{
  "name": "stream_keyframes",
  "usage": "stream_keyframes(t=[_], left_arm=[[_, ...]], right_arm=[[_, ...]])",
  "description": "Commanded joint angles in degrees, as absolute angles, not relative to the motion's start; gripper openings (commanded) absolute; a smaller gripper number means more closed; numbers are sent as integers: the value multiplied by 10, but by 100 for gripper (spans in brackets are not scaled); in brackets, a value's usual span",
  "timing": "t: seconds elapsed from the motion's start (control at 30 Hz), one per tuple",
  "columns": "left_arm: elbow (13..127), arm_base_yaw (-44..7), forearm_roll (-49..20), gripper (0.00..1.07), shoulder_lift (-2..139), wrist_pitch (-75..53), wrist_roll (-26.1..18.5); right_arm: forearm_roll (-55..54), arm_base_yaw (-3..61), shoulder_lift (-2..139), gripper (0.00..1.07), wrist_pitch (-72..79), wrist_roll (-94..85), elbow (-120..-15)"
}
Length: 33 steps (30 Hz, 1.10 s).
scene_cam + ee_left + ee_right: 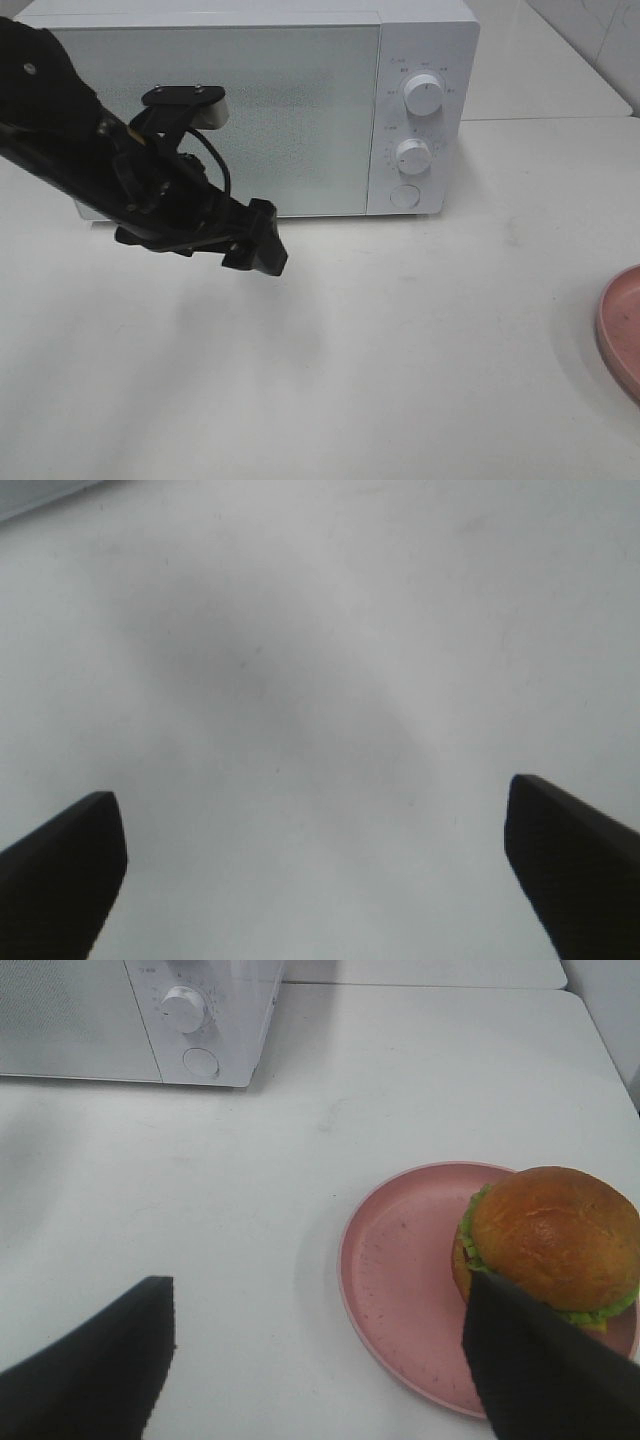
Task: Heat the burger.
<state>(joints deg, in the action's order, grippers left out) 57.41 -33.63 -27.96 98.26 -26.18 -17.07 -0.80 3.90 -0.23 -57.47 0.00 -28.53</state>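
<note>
The burger [553, 1235] has a glossy bun, its pink plate [400, 1280] looks matt and speckled, and the microwave [300, 60] door is finely textured.

A: Tally so far, microwaves?
B: One microwave [260, 110], white, door shut. Two round dials [424, 94] on its panel, plus one round button [404, 196] under them

A: Food items?
B: One burger [553, 1245]. One pink plate [400, 1280] under it

A: Arms?
B: One arm [110, 165] in the high view; two end effectors in all, left end effector [315, 865] and right end effector [320, 1360], each with two fingers. One bench [400, 350]
</note>
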Motion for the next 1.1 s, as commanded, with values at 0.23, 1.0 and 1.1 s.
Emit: stream_keyframes(t=[0.23, 1.0, 1.1], left_arm=[[572, -229, -204, 100, 896, -509, -146], [565, 44, -78, 100, 696, -726, -15], [536, 44, -38, 100, 646, -724, 12]], right_arm=[[-8, 34, -18, 76, -571, -7, -284], [-8, 34, -18, 76, -571, -7, -284], [-8, 34, -18, 76, -571, -7, -284]])
